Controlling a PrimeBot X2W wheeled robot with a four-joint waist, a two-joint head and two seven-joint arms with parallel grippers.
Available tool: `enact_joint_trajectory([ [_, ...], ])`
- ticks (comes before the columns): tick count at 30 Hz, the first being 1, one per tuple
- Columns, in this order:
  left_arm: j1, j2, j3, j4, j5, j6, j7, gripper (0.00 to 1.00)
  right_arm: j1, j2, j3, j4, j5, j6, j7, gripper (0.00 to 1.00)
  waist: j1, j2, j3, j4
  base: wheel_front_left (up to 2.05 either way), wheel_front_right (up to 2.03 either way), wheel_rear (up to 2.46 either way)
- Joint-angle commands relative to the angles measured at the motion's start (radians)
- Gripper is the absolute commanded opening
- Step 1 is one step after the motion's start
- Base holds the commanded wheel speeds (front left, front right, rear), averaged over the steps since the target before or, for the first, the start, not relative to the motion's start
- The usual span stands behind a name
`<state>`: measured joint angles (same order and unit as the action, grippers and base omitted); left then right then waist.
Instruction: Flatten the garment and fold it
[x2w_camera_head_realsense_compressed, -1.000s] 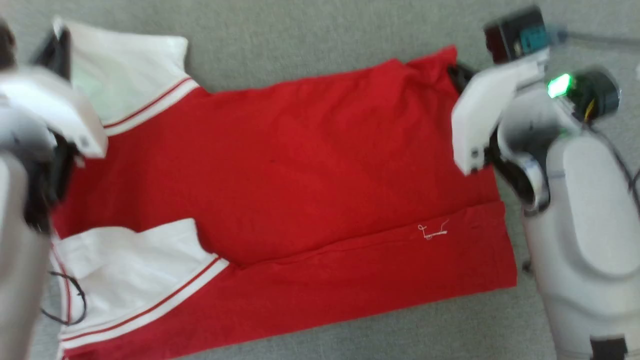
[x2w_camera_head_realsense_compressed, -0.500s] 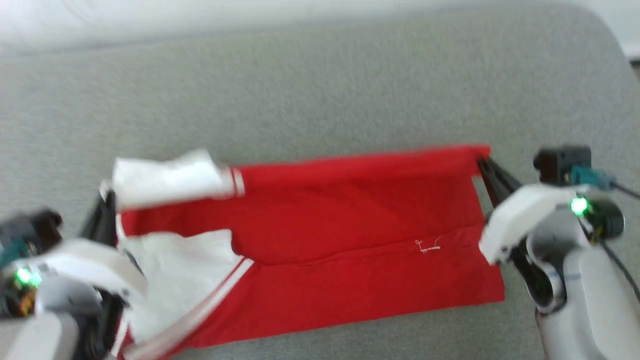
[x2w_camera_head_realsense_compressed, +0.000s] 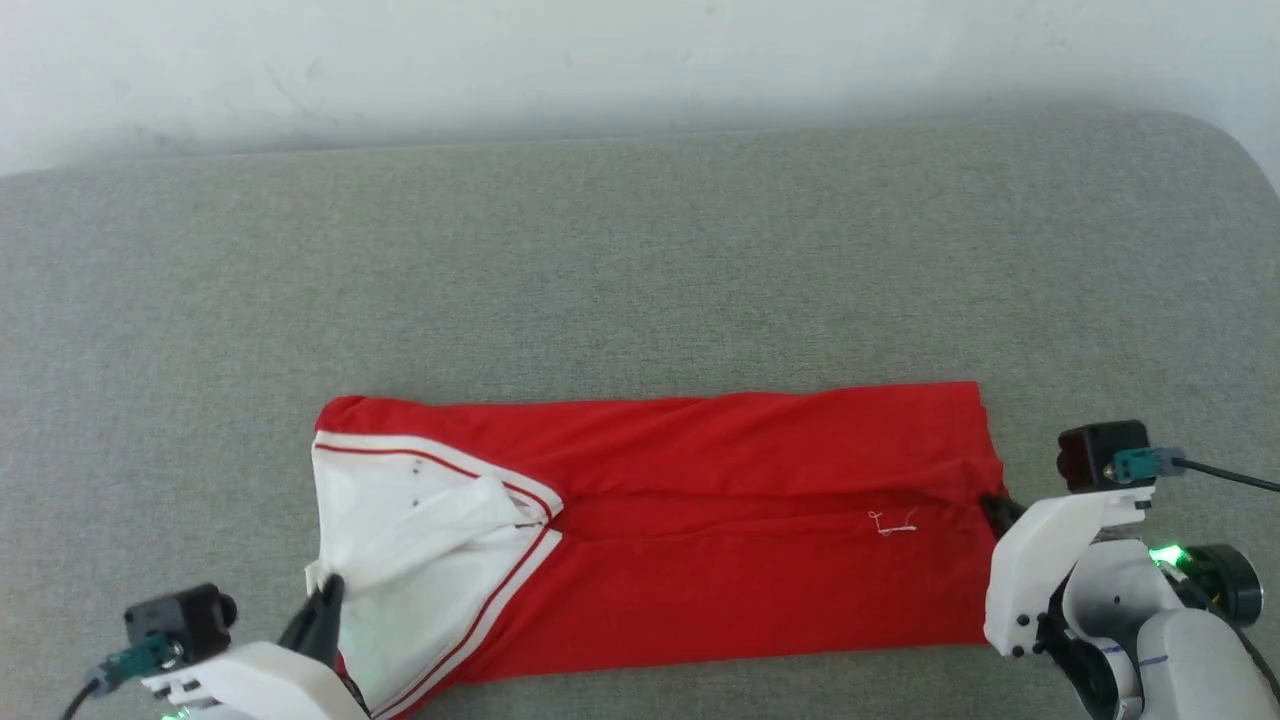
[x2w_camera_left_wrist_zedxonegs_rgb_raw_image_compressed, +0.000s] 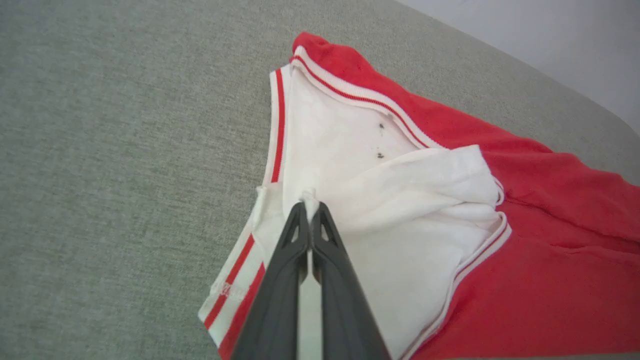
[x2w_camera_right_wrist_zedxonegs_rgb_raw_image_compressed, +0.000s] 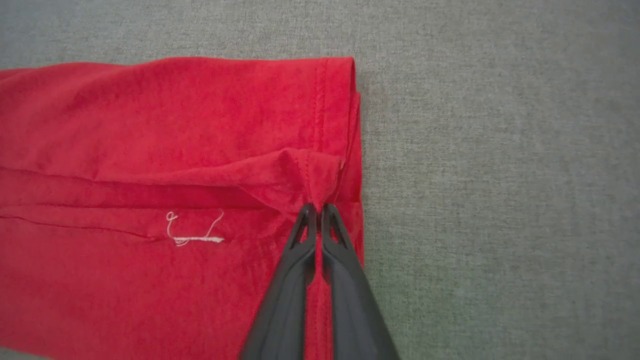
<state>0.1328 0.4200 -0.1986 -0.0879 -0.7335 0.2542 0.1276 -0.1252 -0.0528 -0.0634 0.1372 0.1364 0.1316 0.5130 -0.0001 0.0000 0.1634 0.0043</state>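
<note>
While lying folded as a long band across the lower middle of the head view, the garment (x2w_camera_head_realsense_compressed: 720, 580) is showing red cloth, bunching white with striped trim at its left end. Left gripper (x2w_camera_left_wrist_zedxonegs_rgb_raw_image_compressed: 310, 209) is pinching a white edge, jaws pressed together; right gripper (x2w_camera_right_wrist_zedxonegs_rgb_raw_image_compressed: 316, 209) is pinching the red hem likewise.

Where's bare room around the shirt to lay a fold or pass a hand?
Widest: the grey cushion between the shirt and the wall. Narrower strips lie left of the sleeves and right of the hem. Crowded at the shirt's two ends, where the left hand and right hand pinch cloth.
</note>
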Motion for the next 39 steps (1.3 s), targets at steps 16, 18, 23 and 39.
enact_joint_trajectory([
  [16,-0.009,-0.031,-0.068,0.136,-0.010,-0.072,-0.016,1.00,0.066,0.003,-0.043,-0.027,-0.002,-0.001,0.106,1.00,0.0001,0.0000,-0.030,0.046,0.00,0.00,0.00],
  [18,-0.020,-0.034,-0.073,0.138,0.009,-0.079,-0.050,1.00,0.084,0.003,-0.064,-0.042,0.023,-0.001,0.077,1.00,0.0001,0.0000,-0.043,0.057,0.00,0.00,0.00],
  [23,-0.058,-0.049,-0.077,0.155,0.084,-0.084,-0.192,1.00,0.113,0.003,-0.095,-0.076,0.077,-0.001,-0.033,1.00,0.0001,0.0000,-0.065,0.071,0.00,0.00,0.00],
  [39,-0.296,-0.122,0.008,0.241,0.303,-0.128,-0.389,1.00,0.040,0.003,-0.136,0.094,0.153,-0.001,-0.219,1.00,0.0001,0.0000,-0.076,0.090,0.00,0.00,0.00],
])
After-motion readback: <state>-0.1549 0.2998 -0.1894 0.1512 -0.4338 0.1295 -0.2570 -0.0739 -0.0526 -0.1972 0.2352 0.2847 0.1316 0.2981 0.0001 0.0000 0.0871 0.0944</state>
